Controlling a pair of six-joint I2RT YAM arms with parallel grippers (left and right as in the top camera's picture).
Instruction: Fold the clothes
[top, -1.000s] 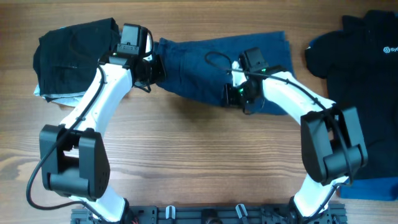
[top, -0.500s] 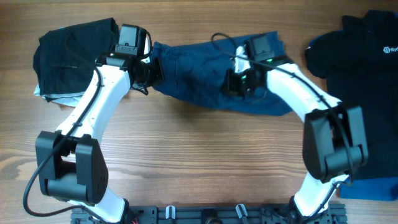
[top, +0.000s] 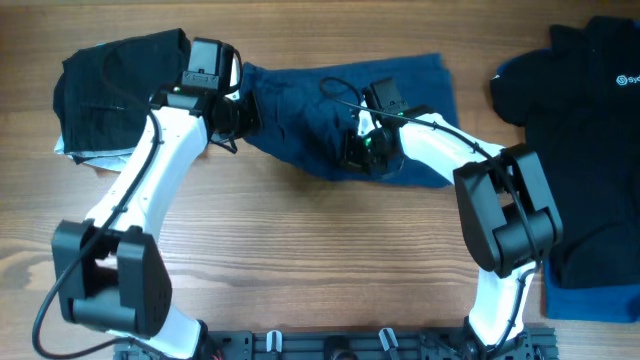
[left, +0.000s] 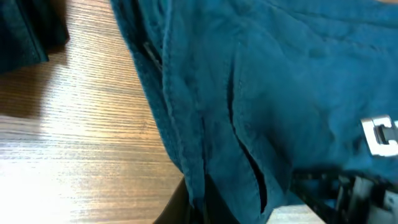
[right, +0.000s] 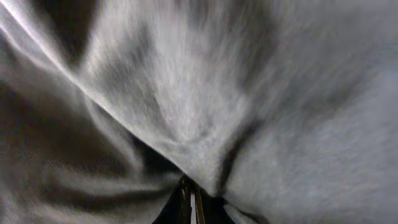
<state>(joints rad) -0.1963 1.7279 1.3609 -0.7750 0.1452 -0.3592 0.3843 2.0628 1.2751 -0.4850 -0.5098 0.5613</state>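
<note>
A navy blue garment (top: 320, 105) lies bunched across the upper middle of the wooden table. My left gripper (top: 243, 112) is shut on its left edge; the left wrist view shows the blue cloth (left: 261, 93) with seams and a slit, pinched at the bottom (left: 196, 199). My right gripper (top: 357, 150) is shut on a fold near the garment's middle; the right wrist view is filled with blurred cloth (right: 186, 93) gathered into the closed jaws (right: 191, 199).
A folded black garment (top: 115, 80) lies at the far left over something pale. A black polo shirt with a logo (top: 590, 120) lies at the right, and a blue cloth (top: 590, 300) lies at the lower right edge.
My right gripper has dragged its fold leftward and toward me, bunching the navy garment narrower. My left gripper has stayed in place holding the left edge.
</note>
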